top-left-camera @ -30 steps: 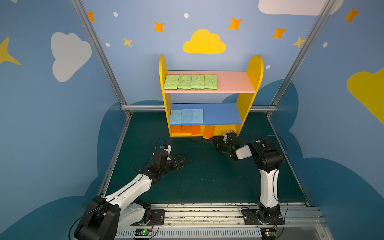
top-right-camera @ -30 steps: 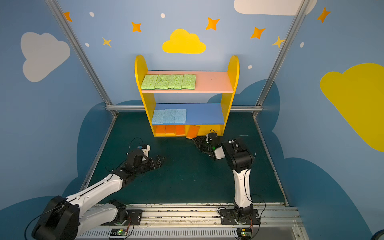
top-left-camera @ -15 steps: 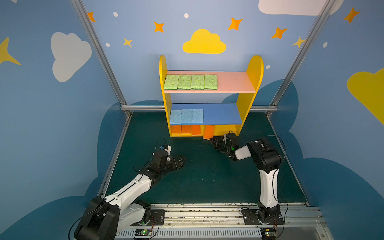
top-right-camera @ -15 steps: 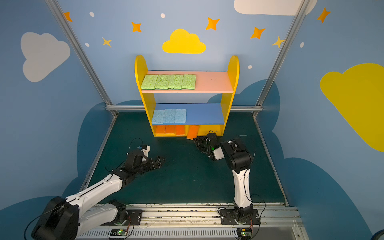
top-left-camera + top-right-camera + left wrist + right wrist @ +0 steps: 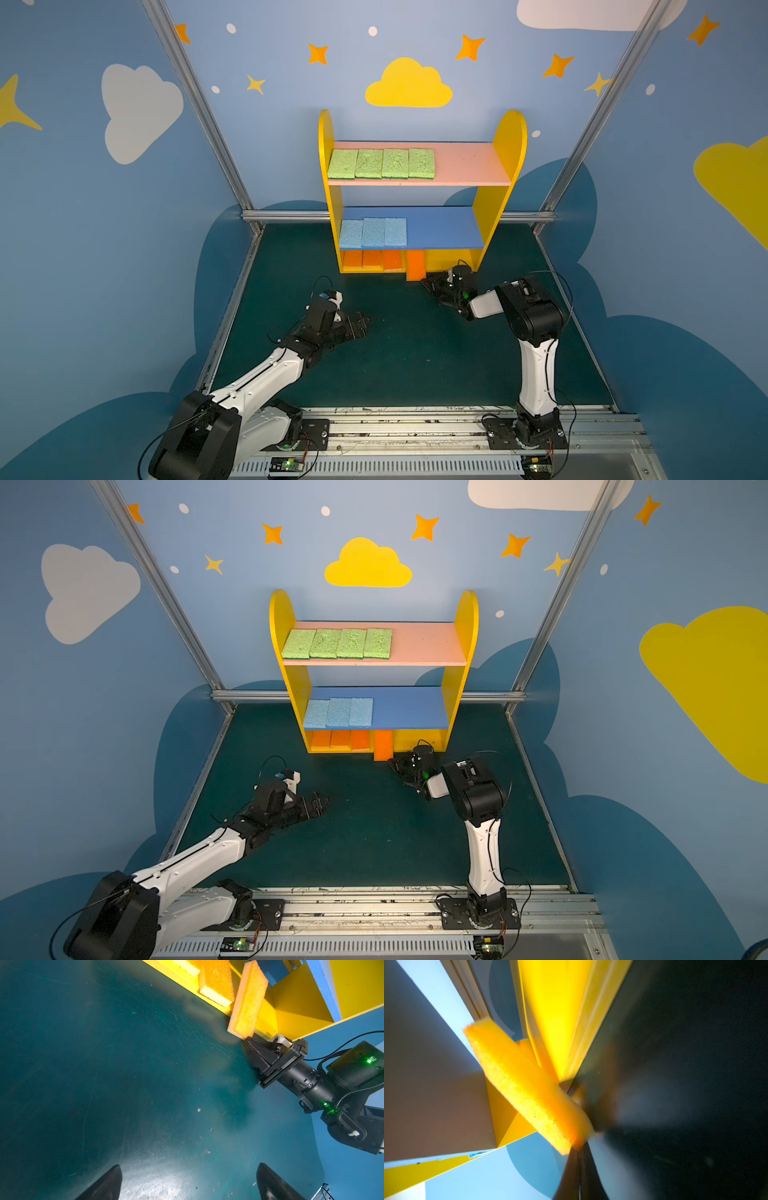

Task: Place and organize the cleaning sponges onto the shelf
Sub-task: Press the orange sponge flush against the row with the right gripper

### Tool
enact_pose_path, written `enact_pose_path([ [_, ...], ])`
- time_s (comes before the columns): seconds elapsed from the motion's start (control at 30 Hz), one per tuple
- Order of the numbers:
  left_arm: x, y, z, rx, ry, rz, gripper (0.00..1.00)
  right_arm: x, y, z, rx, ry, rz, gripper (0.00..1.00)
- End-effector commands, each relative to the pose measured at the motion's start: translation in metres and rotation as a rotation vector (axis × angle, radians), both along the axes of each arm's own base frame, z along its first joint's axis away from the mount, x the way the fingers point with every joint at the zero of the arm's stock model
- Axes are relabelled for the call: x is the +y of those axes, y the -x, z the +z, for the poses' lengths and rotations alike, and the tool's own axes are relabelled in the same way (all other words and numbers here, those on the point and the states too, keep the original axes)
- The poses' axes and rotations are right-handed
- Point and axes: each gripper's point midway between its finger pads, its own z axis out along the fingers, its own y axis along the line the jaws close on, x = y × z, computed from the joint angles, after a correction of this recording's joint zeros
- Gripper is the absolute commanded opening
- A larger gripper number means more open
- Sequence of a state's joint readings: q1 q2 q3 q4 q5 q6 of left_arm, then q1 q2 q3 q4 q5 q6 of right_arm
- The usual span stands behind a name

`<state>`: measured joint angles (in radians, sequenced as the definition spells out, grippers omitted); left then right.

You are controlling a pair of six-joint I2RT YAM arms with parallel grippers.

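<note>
Right jaws closed against orange sponge (image 5: 248,1001)

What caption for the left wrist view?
Shut right gripper at the corner of an orange sponge propped against the shelf.

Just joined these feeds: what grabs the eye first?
The yellow shelf at the back wall, green sponges lining its pink board, blue sponges its blue one. Then one orange sponge propped askew at the base's front edge, the shut right gripper at its lower corner.
</note>
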<state>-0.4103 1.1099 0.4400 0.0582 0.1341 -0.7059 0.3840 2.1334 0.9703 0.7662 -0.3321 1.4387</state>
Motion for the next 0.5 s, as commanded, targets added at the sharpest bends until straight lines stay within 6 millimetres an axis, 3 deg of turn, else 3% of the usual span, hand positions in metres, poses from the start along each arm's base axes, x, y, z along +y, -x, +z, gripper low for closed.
enact_pose_path([
  [0.0, 0.005, 0.003, -0.002, 0.001, -0.015, 0.008, 0.99, -0.016, 0.006, -0.019, 0.076, 0.072, -0.013, 0.0],
  [0.2, 0.005, 0.004, -0.001, -0.002, -0.015, 0.009, 0.99, -0.02, 0.001, -0.005, 0.058, 0.091, 0.03, 0.0],
  [0.47, 0.005, 0.004, -0.001, 0.0, -0.007, 0.008, 0.99, -0.01, -0.012, 0.014, 0.037, 0.072, 0.1, 0.0],
])
